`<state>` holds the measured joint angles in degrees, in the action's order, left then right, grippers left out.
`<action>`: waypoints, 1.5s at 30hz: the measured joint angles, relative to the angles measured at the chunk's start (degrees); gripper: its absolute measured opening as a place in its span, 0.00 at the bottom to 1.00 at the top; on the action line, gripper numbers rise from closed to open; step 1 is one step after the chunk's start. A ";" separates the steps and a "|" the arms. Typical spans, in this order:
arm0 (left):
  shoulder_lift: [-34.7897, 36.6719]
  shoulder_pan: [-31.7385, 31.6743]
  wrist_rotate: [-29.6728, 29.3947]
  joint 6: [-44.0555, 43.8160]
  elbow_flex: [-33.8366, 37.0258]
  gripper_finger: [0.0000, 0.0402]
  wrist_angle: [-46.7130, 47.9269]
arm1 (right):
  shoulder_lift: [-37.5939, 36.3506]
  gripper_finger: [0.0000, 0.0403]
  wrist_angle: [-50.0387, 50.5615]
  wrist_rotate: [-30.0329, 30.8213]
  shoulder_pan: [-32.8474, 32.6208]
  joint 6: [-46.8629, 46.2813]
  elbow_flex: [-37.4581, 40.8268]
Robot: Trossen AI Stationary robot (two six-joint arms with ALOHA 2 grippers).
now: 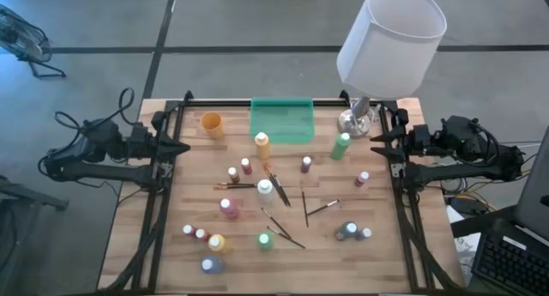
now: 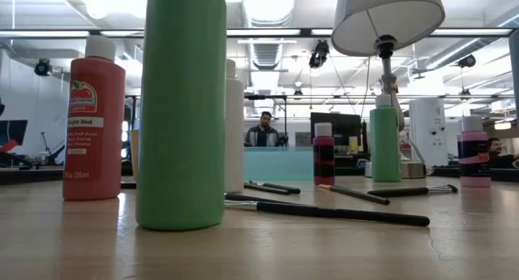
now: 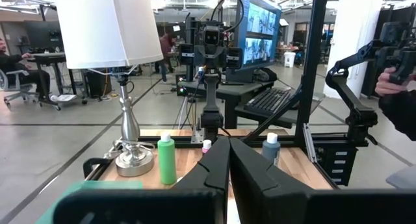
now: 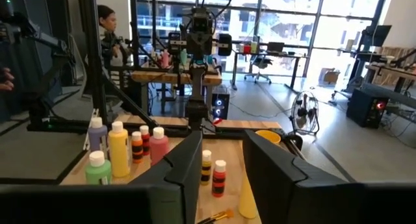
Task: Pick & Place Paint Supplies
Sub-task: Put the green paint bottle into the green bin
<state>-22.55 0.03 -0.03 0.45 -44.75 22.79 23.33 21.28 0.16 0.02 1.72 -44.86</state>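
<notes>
Table: pale wood planks, visible grain, low sheen. Paint bottles: smooth plastic, matt to satin, pale plastic caps; red bottle carries a paper label. Paintbrushes: dark glossy handles. Lamp base: polished metal; shade white, matt cloth. Tray: translucent green plastic.

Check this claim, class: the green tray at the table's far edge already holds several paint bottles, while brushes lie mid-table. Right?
Not quite. The high view shows the green tray holding nothing; the paint bottles stand on the wooden table around it. The brushes do lie mid-table.
</notes>
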 joint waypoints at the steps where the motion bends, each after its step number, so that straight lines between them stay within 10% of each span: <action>1: 0.00 -0.02 0.00 0.15 0.02 0.04 0.00 | 0.05 0.25 -0.19 -0.02 -0.01 -0.18 0.00; 16: 0.01 0.00 -1.60 0.37 0.00 0.04 -1.64 | 0.05 0.21 5.96 0.09 0.01 -5.39 0.00; 45: -0.31 -0.02 -1.77 0.87 0.00 0.04 -2.16 | 17.90 0.62 17.49 26.56 0.04 -18.23 0.00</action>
<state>-22.85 0.01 -1.80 1.32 -44.75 20.62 41.22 38.77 26.73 0.06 -16.52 -44.86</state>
